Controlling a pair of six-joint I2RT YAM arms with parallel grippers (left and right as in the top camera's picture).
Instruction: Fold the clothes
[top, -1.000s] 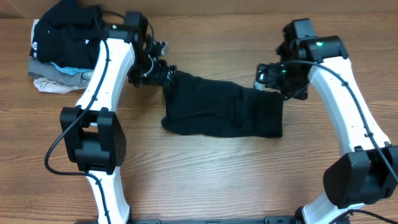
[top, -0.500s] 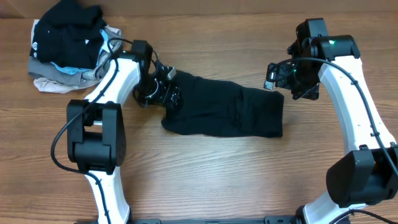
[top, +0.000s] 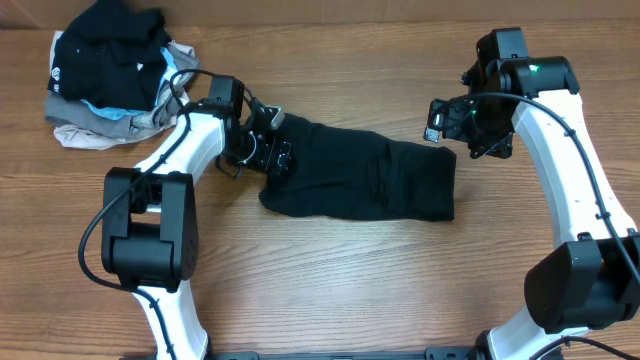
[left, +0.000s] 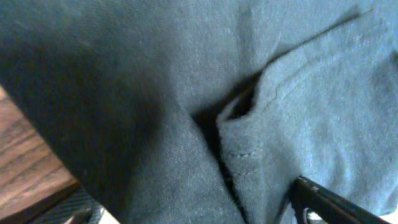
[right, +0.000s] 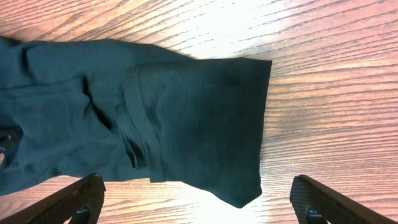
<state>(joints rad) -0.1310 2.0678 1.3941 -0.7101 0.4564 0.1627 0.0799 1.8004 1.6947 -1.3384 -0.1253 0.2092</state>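
Note:
The clothes, a black T-shirt (top: 360, 180), lie folded into a long band across the middle of the table. My left gripper (top: 272, 150) is down on the shirt's upper left end. In the left wrist view dark fabric (left: 186, 106) with a stitched hem fills the frame, and the left gripper (left: 193, 213) stands open with cloth between its widely spread fingers. My right gripper (top: 442, 124) hovers open just above the shirt's upper right corner. In the right wrist view the right gripper (right: 199, 200) is open, above the shirt's folded end (right: 205, 124) and touching nothing.
A heap of other garments (top: 105, 75), black, grey, light blue and beige, sits at the table's far left corner. Bare wooden tabletop (top: 350, 280) stretches in front of the shirt.
The left gripper has come down and right onto the shirt's left end. The right gripper moved slightly right above the shirt's corner, then held still. The shirt has not shifted.

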